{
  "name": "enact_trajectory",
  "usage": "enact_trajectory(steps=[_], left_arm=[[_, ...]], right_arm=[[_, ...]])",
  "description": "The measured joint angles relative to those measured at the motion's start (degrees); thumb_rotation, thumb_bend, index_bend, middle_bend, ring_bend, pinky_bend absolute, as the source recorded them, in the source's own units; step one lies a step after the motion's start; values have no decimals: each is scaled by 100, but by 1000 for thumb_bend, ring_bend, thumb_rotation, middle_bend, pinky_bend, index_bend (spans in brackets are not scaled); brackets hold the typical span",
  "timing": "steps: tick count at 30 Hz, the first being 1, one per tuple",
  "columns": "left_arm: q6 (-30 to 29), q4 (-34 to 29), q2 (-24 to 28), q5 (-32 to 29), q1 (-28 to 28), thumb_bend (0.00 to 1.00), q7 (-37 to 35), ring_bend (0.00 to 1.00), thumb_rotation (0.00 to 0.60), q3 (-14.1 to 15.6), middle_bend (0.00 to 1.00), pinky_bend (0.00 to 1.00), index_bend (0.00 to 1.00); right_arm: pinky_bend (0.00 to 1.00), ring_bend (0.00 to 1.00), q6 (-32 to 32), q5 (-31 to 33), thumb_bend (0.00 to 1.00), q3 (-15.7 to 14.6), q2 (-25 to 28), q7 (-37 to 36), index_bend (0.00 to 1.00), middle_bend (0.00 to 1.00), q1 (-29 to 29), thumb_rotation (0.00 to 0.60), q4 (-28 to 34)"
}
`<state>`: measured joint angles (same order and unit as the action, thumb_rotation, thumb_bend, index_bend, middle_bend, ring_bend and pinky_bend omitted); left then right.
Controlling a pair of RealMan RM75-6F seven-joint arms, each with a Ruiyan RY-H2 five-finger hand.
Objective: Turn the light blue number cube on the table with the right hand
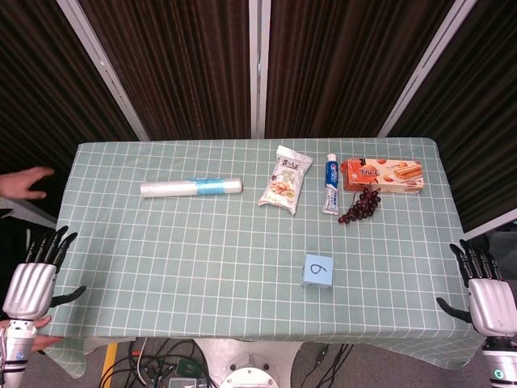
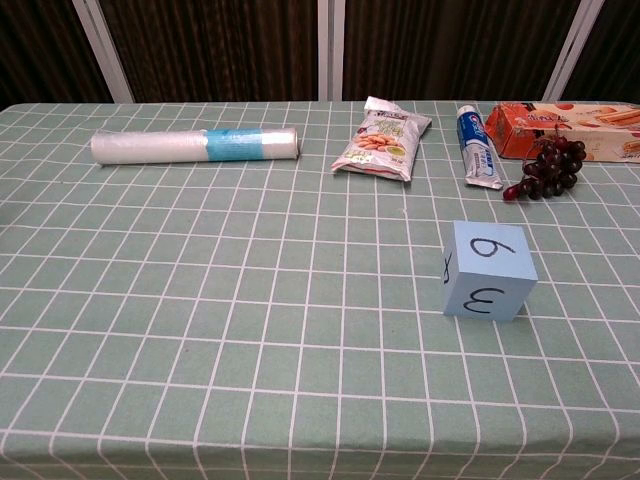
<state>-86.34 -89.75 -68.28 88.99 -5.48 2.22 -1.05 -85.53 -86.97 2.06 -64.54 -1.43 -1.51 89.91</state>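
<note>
The light blue number cube [image 1: 318, 270] stands near the table's front edge, right of centre. In the chest view the cube [image 2: 488, 271] shows a 6 on top and a 3 on its front face. My right hand [image 1: 486, 293] hangs at the table's right front corner, well to the right of the cube, fingers spread and holding nothing. Beside the left front corner, my left hand [image 1: 36, 275] is likewise open and empty. Neither hand appears in the chest view.
Along the back lie a clear plastic roll [image 1: 191, 187] with a blue band, a snack bag [image 1: 286, 179], a toothpaste tube [image 1: 330, 184], an orange biscuit box [image 1: 383, 175] and dark grapes [image 1: 360, 205]. A person's hand [image 1: 24, 183] rests at the left table edge.
</note>
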Motion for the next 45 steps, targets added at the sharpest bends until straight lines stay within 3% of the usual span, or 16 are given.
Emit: enact_trajectory(steps=[7, 11, 13, 15, 16, 17, 19, 20, 22, 24, 27, 33, 38, 45], left_arm=[[-1, 38, -42, 18, 4, 0, -4, 0, 600, 16, 0, 1, 82], [21, 15, -16, 8, -31, 0, -10, 0, 600, -20, 0, 1, 82], [31, 9, -9, 18, -42, 0, -11, 0, 600, -21, 0, 1, 82], [31, 16, -19, 27, -41, 0, -11, 0, 600, -12, 0, 1, 82], [33, 25, -28, 29, -39, 0, -16, 0, 600, -5, 0, 1, 82], [41, 46, -43, 29, -37, 0, -23, 0, 600, 4, 0, 1, 82], [61, 91, -73, 20, -36, 0, -40, 0, 600, 14, 0, 1, 82], [72, 122, -101, 9, -37, 0, -63, 0, 600, 16, 0, 1, 82], [85, 162, -140, 1, -44, 0, -90, 0, 600, 13, 0, 1, 82], [94, 196, -159, 13, -58, 0, -96, 0, 600, 11, 0, 1, 82], [93, 208, -151, 20, -63, 0, -101, 0, 600, 12, 0, 1, 82], [92, 176, -124, 27, -63, 0, -79, 0, 600, 20, 0, 1, 82], [120, 156, -140, 37, -84, 0, -50, 0, 600, 24, 0, 1, 82], [135, 193, -150, -2, -80, 0, -68, 0, 600, 24, 0, 1, 82]], right_arm=[[0, 0, -12, -48, 90, -7, 52, 19, 0, 0, -12, 600, 43], [0, 0, -16, -69, 207, 3, 64, 2, 0, 0, -29, 600, 67], [0, 0, 4, -98, 406, -8, 73, -28, 0, 0, -42, 600, 78], [0, 0, 56, -156, 784, -44, 107, -58, 0, 0, -65, 600, 93], [0, 0, 91, -184, 925, -65, 131, -64, 0, 0, -80, 600, 102], [0, 0, 134, -206, 989, -86, 161, -64, 0, 0, -95, 600, 114], [22, 3, 238, -228, 1000, -120, 235, -17, 0, 22, -135, 600, 172], [90, 42, 272, -234, 1000, -130, 266, 20, 0, 90, -153, 600, 211], [351, 259, 307, -257, 1000, -132, 314, 111, 0, 354, -193, 600, 291], [542, 469, 296, -328, 1000, -131, 312, 212, 0, 546, -223, 600, 313], [674, 654, 349, -437, 1000, -163, 305, 393, 0, 722, -284, 600, 338], [725, 780, 790, -638, 1000, -304, 444, 699, 0, 886, -506, 600, 534], [725, 789, 1493, -635, 1000, -428, 757, 982, 0, 897, -782, 600, 886], [725, 789, 3069, -274, 1000, -525, 1323, 1689, 0, 904, -1497, 600, 1699]])
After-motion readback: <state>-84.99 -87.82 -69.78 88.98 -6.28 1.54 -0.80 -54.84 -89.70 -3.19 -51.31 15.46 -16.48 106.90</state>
